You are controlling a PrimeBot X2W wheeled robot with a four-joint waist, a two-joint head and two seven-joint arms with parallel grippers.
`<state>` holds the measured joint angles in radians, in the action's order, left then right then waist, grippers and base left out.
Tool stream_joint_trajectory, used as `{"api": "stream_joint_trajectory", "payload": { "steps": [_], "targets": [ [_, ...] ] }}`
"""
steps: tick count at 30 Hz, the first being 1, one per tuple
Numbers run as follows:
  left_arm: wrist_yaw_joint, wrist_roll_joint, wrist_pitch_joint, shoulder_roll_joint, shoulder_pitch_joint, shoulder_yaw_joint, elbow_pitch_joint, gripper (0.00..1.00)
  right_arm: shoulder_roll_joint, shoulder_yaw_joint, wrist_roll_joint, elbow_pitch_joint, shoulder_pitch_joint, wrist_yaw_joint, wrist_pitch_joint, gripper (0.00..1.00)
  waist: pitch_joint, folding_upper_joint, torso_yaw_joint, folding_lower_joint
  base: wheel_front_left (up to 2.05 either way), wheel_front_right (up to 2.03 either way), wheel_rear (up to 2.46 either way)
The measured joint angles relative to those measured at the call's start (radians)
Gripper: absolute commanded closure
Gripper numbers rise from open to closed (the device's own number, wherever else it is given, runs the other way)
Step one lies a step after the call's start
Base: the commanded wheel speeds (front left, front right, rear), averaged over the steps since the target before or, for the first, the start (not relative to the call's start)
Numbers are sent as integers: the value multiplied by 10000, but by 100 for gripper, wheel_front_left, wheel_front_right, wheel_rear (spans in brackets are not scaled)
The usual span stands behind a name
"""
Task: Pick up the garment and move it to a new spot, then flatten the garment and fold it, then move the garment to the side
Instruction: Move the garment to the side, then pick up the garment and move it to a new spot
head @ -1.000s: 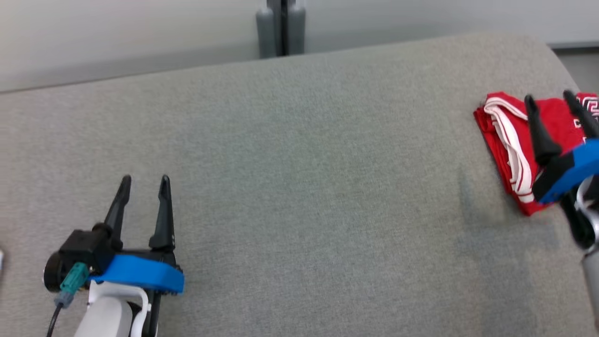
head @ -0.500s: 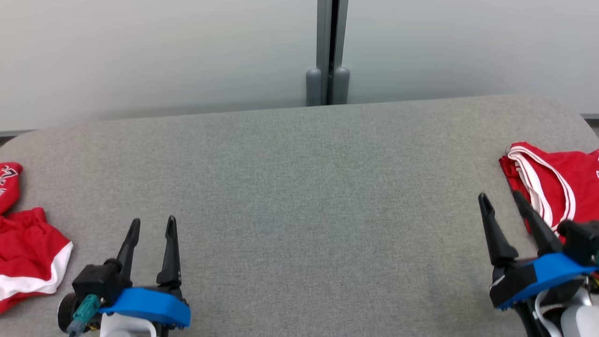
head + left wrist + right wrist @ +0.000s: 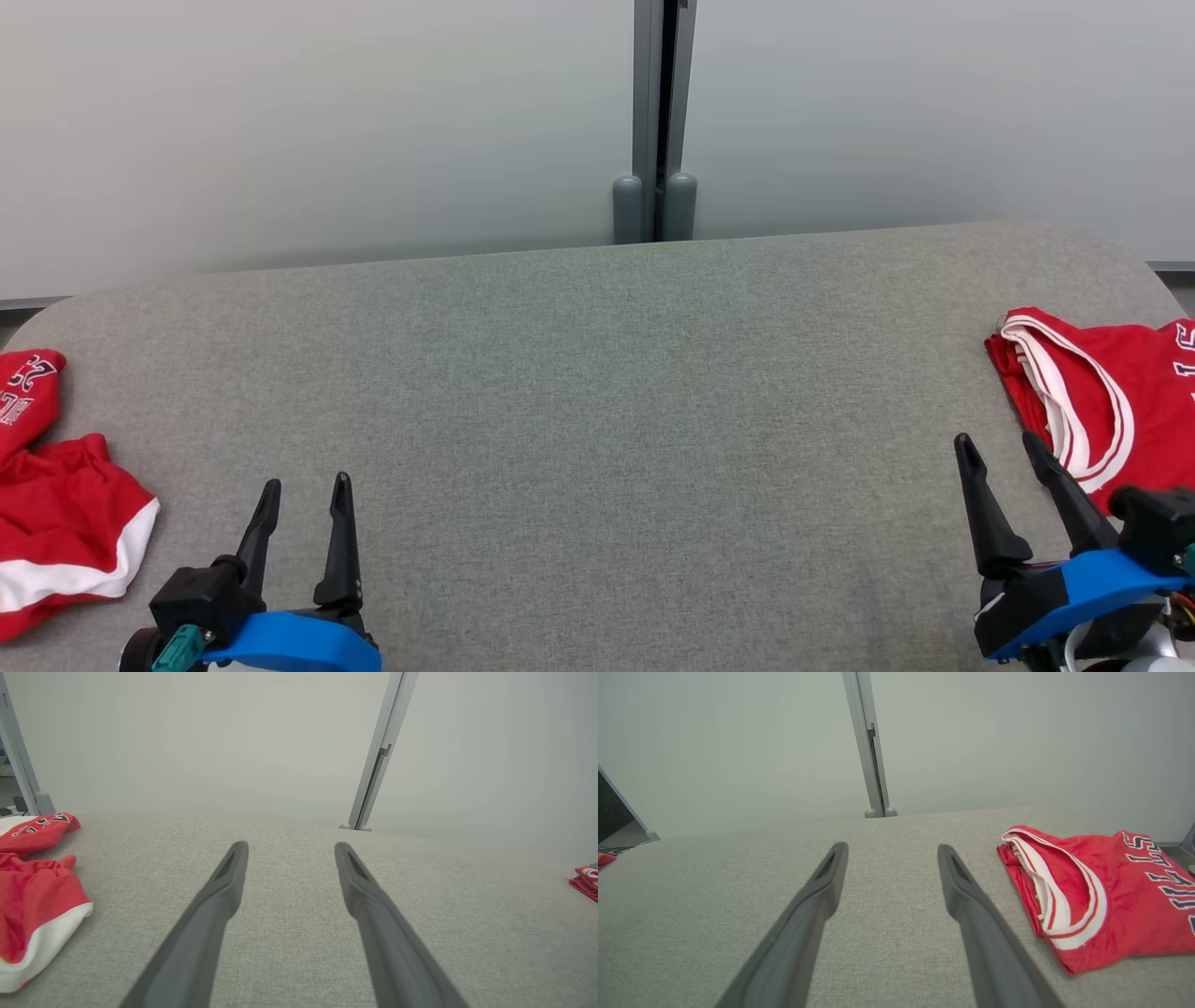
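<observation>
Now the left end effector point(image 3: 306, 480) and right end effector point(image 3: 995, 438) hover apart, empty, the right pulled back from the folded garment point(image 3: 1148, 373), apparently set aside at the worktop's point(image 3: 597, 420) right.

place: lab-like workspace | signs: pale partition panels point(image 3: 327, 121), grey metal post point(image 3: 661, 103), grey fabric-covered table point(image 3: 597, 392)

black and blue hardware
left end effector point(image 3: 307, 482) and right end effector point(image 3: 995, 439): two long tapered black fingers point(image 3: 339, 541) on a blue collar point(image 3: 289, 644); teal connector point(image 3: 179, 644) at the left.
</observation>
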<state>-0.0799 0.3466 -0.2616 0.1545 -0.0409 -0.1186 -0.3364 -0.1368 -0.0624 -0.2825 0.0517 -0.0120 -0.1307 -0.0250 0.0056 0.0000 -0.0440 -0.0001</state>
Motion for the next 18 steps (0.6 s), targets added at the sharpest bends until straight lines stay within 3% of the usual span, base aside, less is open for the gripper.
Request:
{"api": "stream_joint_trajectory", "payload": {
  "steps": [18],
  "targets": [
    [-153, -211, 0, -178, 72, 211, 27, 0, 4, 234, -33, 744, -36, 0, 523, 0, 19, 0, 241, 1, 0, 0, 0]
  ]
}}
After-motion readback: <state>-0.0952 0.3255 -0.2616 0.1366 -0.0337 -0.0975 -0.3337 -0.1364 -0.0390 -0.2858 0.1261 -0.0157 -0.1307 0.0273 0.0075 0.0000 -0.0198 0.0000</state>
